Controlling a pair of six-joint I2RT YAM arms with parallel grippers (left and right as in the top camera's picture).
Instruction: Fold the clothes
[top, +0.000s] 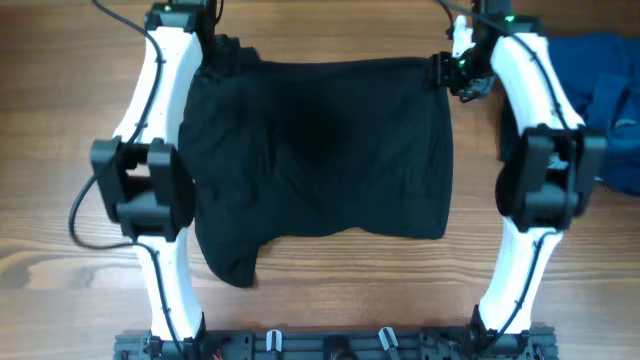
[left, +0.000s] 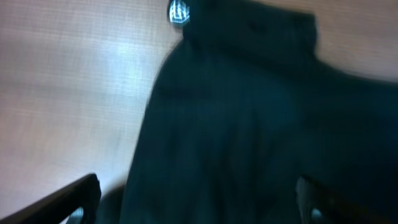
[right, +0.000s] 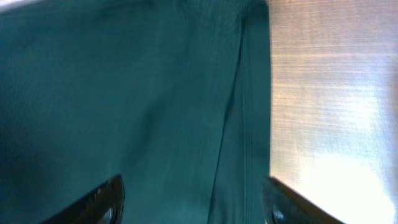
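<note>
A black garment (top: 320, 150) lies spread flat in the middle of the wooden table, with one sleeve or corner sticking out at the front left (top: 232, 268). My left gripper (top: 214, 52) is at its far left corner. In the left wrist view its jaws (left: 199, 199) are wide apart over the dark cloth (left: 249, 124). My right gripper (top: 452, 70) is at the far right corner. Its jaws (right: 196, 199) are open and straddle the garment's hemmed edge (right: 245, 124). Neither gripper is closed on the cloth.
A pile of blue clothes (top: 605, 85) lies at the far right of the table, beside the right arm. Bare wood (top: 60, 150) shows left of the garment and along the front edge. A small round silver fitting (left: 179, 10) shows near the garment's far corner.
</note>
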